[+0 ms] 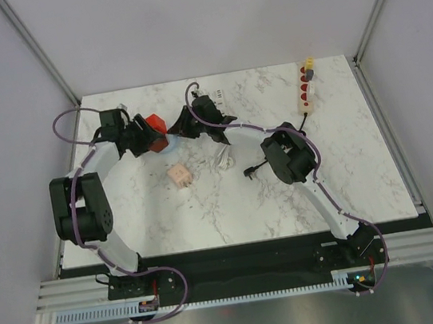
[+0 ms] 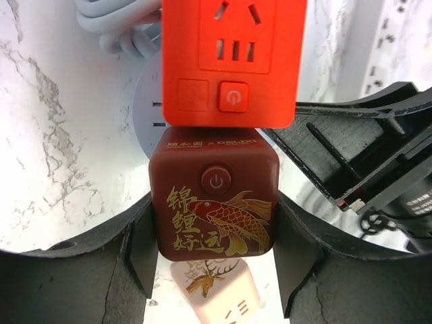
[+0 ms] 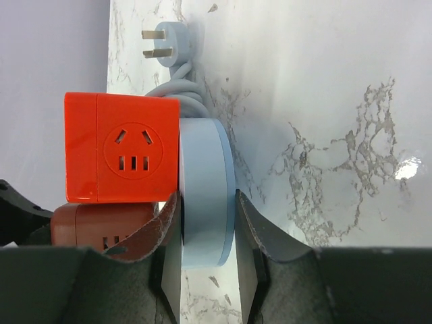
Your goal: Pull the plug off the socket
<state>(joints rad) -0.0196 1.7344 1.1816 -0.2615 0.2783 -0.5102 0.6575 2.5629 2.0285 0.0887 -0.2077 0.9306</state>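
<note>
A round pale blue socket (image 3: pixel 206 196) lies on the marble table with its grey cable and white plug (image 3: pixel 165 40) behind it. An orange-red cube adapter (image 2: pixel 229 61) and a dark red cube adapter with a gold koi print (image 2: pixel 214 202) sit against the socket's face. My left gripper (image 2: pixel 214 229) is shut on the dark red cube, one finger on each side. My right gripper (image 3: pixel 206 202) is shut on the round socket's two flat faces. In the top view the two grippers meet at the red cubes (image 1: pixel 156 130) at the table's back left.
A pale pink cube adapter with a deer print (image 1: pixel 179 174) lies just in front of the grippers and also shows in the left wrist view (image 2: pixel 216 297). A white power strip with red switches (image 1: pixel 305 87) lies at the back right. A black plug (image 1: pixel 250 172) lies mid-table.
</note>
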